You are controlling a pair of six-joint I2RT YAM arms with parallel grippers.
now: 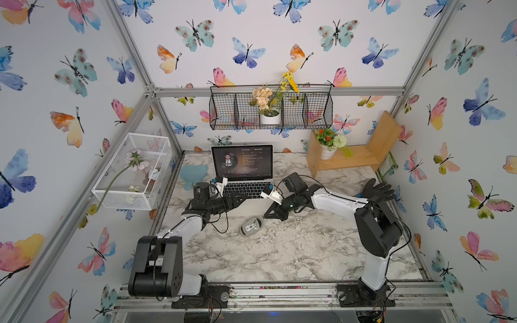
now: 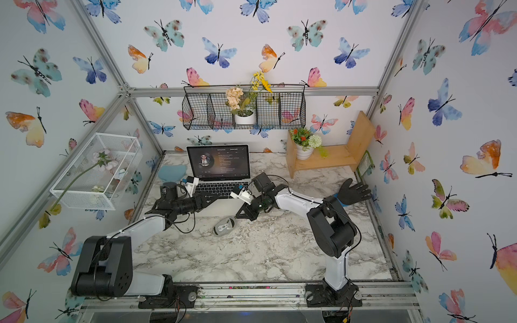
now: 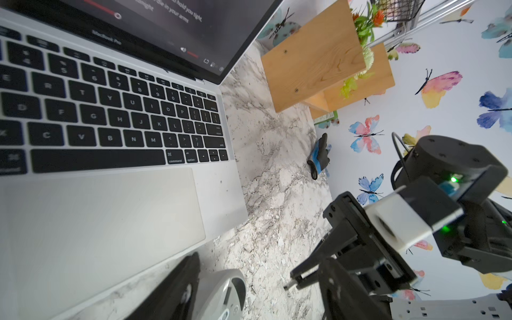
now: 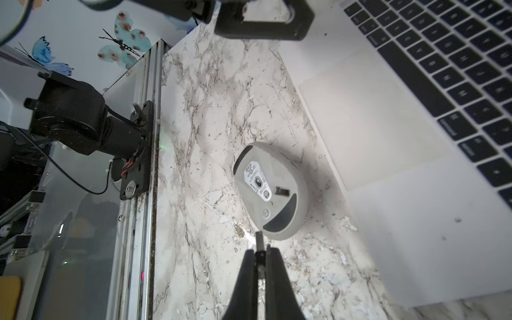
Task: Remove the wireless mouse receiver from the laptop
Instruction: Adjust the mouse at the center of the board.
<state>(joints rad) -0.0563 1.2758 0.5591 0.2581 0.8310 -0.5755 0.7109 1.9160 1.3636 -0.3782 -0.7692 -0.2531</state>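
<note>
Wireless mouse receiver (image 4: 259,240) juts lengthwise from the clenched right hand (image 4: 261,251), tip toward the mouse (image 4: 273,191).

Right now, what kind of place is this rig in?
Probably a staged desk corner in a robot test booth: metal frame, butterfly wallpaper, marble-look table with laptop and mouse, flowers in a wall basket.

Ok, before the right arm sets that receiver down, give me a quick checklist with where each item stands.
1. Wireless mouse receiver out of the laptop: ok.
2. Right gripper shut on it: ok, metal end protruding.
3. Receiver clear of the upturned mouse: ok, close but apart.
4. Bare table under the receiver: ok.
5. Left gripper off the laptop: ok; it hangs over the palm rest.
</note>
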